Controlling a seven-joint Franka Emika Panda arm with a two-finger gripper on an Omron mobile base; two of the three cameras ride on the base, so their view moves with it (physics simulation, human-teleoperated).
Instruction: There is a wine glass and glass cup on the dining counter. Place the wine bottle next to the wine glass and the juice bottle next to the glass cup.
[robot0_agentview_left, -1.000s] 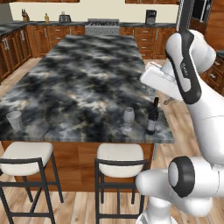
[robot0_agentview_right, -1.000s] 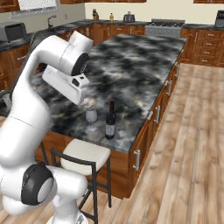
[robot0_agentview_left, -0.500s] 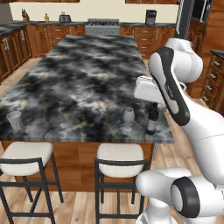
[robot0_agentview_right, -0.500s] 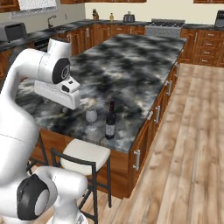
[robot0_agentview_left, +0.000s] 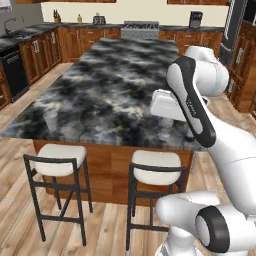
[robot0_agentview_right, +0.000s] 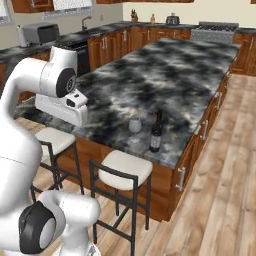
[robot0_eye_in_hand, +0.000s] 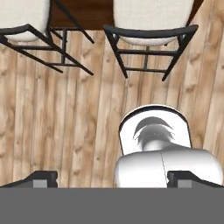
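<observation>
Your jaws are spread wide with nothing in them. The two fingertips (robot0_eye_in_hand: 42, 176) sit far apart and point straight down at the wood floor (robot0_eye_in_hand: 78, 109), with the stools (robot0_eye_in_hand: 153, 11) just ahead of them.

So you've held nothing in the last second. The whole view has slid sideways too, so that's the base moving, not the stuff on top.

The wine bottle (robot0_agentview_right: 156, 132) is standing upright, up on the desk ahead and to the right of the jaws, well apart from them, just beside the wine glass (robot0_agentview_right: 135, 124). I'd call that half done.

The glass cup (robot0_agentview_left: 50, 120) sits near the desk edge, way off to the left of the jaws, with nothing next to it. To me, the juice bottle is your next job: go grab it and park it by that cup.
</observation>
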